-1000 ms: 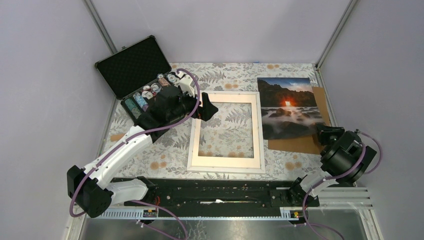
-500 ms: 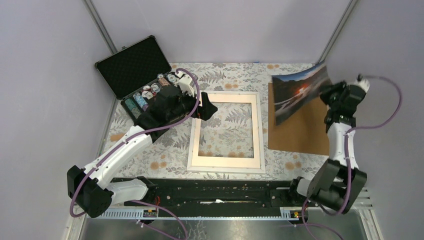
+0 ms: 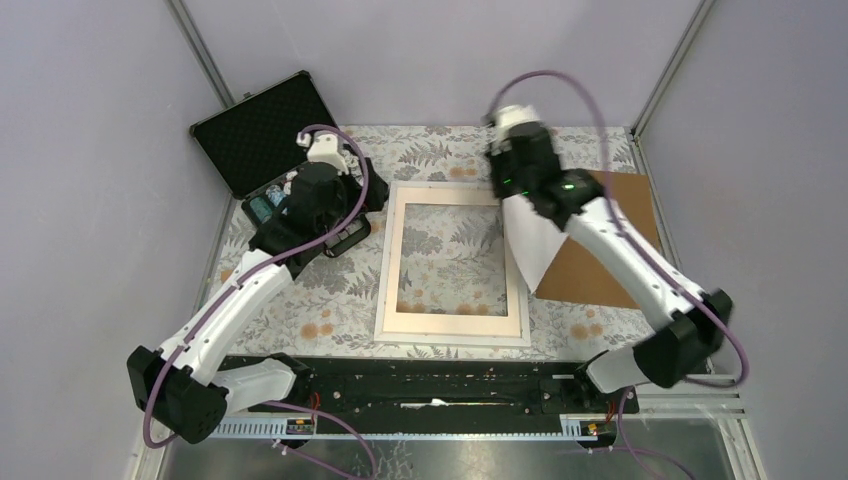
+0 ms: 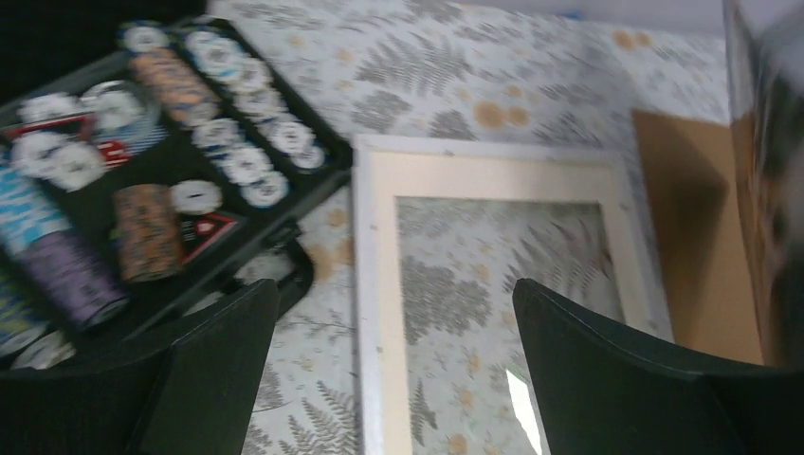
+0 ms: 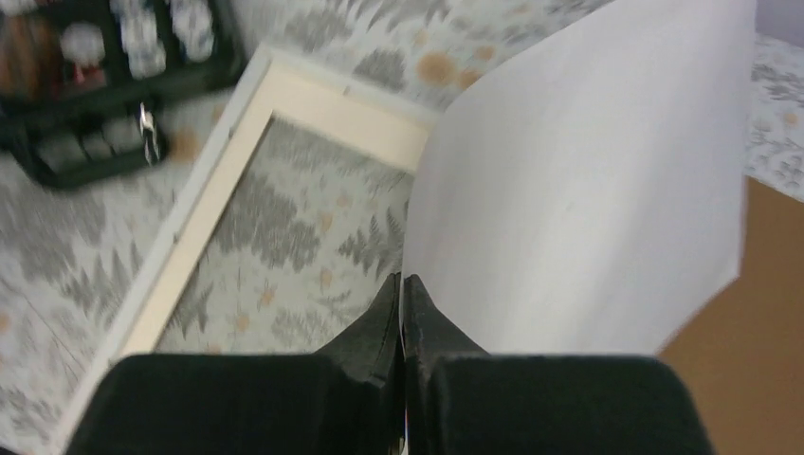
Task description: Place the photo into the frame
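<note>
Photo (image 3: 530, 245) is off the board (image 3: 605, 275) now. A second ago it lay flat there, picture up, with the right arm tucked low at the near right. Right gripper (image 5: 402, 294) is clamped shut on one edge of it and has swung across to the frame's (image 3: 450, 326) far right corner. The sheet hangs bowed below and to the right of the gripper, white back towards the cameras, print side blurred in the left wrist view. Its lower part sits over the frame's right rail; can't tell if they touch. The frame is flat on the worktop (image 3: 450, 145), below-left of the right gripper, unmoved. Left gripper (image 4: 394, 284) has its jaws wide apart and holds nothing. It has pulled back off the frame's far left corner towards the case (image 3: 265, 130); chips (image 4: 228, 133) are to its left and the frame's corner is just ahead. Judgement: the pick is done and the carry nearly so. What's left is lowering the sheet flat and squaring it to the opening. A floppy sheet held by one edge may catch the rail or land skewed.
</note>
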Available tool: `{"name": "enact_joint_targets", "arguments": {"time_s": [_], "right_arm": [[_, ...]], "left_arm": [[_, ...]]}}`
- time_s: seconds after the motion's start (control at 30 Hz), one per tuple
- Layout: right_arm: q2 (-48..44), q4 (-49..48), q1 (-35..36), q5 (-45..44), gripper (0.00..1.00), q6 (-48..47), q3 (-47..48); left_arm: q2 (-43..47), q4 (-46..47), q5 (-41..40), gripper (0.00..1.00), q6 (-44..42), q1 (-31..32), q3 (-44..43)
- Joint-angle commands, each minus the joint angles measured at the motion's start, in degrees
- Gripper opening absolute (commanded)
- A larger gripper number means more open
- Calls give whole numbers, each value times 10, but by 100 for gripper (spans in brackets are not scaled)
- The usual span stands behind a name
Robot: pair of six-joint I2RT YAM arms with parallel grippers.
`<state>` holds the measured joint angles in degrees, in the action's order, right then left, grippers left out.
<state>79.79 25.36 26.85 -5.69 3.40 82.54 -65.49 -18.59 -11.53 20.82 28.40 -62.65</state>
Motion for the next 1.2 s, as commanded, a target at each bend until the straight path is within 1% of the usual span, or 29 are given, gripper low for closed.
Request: {"name": "enact_joint_targets", "arguments": {"time_s": [0.0,0.13,0.3,0.43,0.53,0.63,0.7,0.83,0.93,1.07,1.17], "right_arm": [[74,126,146,-135,0,-87,52],[120,114,248,-160,0,-78,17],[160,86,328,-129,0,-39,-24],[194,54,375,-135,0,-21,-51],[210,25,391,-158,0,-22,-63],[210,-37,393,-190,0,-31,-88],[198,-82,393,-201,0,-31,-112],[170,-169,396,-209,0,-62,-159],[167,-189,400,-209,0,-78,-162],[174,-216,401,-188,0,-97,-165],[182,-216,403,-176,0,-102,-154]], "left_arm": [[24,-17,-171,99,48,-19,-30],[33,-26,-242,99,61,-29,-29],[35,-19,-227,99,49,-37,-27],[34,-18,-204,99,44,-41,-27],[34,-13,-188,99,44,-42,-26],[34,-13,-178,99,42,-41,-25],[34,-12,-179,99,40,-42,-25],[35,-12,-170,99,41,-41,-25],[35,-11,-166,99,40,-41,-26],[35,-11,-163,99,39,-41,-25],[36,-10,-162,99,38,-42,-25]]}}
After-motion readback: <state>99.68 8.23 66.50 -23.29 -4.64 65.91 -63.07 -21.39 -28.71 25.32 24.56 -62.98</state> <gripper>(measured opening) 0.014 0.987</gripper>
